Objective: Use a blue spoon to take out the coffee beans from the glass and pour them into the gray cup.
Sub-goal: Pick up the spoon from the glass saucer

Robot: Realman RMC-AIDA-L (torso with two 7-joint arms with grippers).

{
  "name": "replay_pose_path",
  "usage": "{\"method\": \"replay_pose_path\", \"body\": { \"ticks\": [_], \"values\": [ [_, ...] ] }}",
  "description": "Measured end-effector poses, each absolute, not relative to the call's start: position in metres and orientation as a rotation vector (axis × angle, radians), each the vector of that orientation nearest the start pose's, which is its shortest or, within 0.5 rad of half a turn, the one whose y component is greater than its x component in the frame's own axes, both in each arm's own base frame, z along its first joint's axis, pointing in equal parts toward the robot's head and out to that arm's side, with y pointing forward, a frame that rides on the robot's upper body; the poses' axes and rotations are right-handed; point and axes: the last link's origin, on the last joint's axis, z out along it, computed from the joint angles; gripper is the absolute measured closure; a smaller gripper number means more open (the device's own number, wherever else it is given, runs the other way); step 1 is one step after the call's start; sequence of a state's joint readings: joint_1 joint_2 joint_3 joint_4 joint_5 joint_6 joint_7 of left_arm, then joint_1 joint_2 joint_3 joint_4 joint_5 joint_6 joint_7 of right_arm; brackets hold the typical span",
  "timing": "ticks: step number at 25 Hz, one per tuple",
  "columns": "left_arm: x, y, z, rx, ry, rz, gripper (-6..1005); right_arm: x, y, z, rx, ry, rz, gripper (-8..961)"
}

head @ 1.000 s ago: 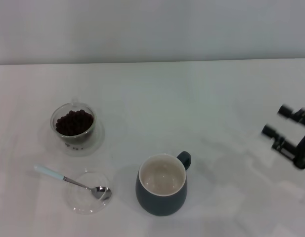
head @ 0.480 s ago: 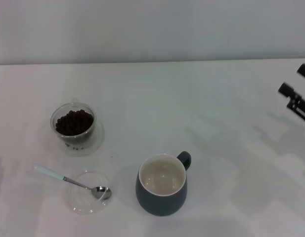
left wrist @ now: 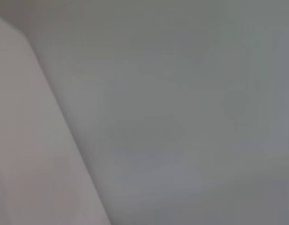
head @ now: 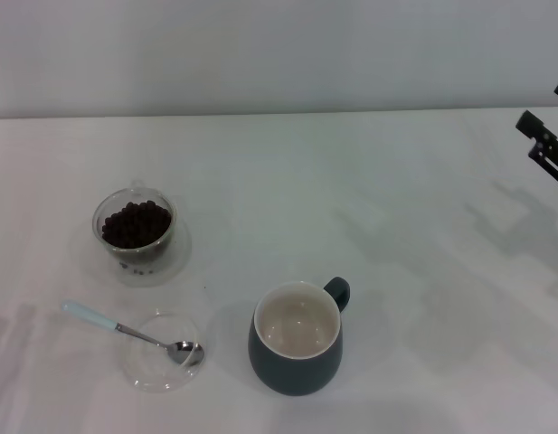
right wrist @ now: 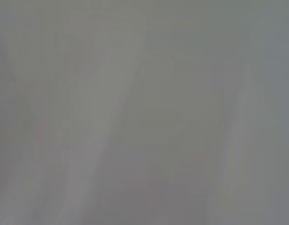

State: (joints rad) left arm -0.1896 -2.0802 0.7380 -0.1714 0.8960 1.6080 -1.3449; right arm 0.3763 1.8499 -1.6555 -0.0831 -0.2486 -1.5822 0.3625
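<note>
We saw nothing of the task done yet. The small clear glass cup (head: 135, 228) on its saucer-like base sat on the white bench (head: 351, 199) toward the left, full of dark brown coffee beans (head: 136, 224). The teaspoon with pale blue handle and silver bowl (head: 129, 332) lay untouched, near the glass on its near side, bowl resting in a shallow flat clear glass dish (head: 161, 353). The rounded dark slate-grey mug (head: 297, 348) with cream inside stood right of the dish, no beans in it. The right pincer (head: 548, 145) showed only at the far right edge, well apart from everything; its fingers were partly apart. Left pincer not visible; wrist views showed only blank surface. All left: grasp spoon, scoop, pour.
</note>
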Motion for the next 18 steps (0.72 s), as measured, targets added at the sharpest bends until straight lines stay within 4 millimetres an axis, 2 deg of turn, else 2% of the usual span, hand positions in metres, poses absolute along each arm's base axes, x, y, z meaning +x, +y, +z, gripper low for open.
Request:
{"method": "replay_pose_path", "body": {
  "ticks": [8,18],
  "values": [
    [-0.371,0.196,-0.040,-1.164,-1.715,-1.484,199,0.328,0.305,0.067,-1.944,0.066,0.833,342],
    [-0.362,0.212,-0.055,-1.284,-1.790,-1.412,199,0.328,0.305,0.064,-1.945,0.076,0.831,342]
  ]
}}
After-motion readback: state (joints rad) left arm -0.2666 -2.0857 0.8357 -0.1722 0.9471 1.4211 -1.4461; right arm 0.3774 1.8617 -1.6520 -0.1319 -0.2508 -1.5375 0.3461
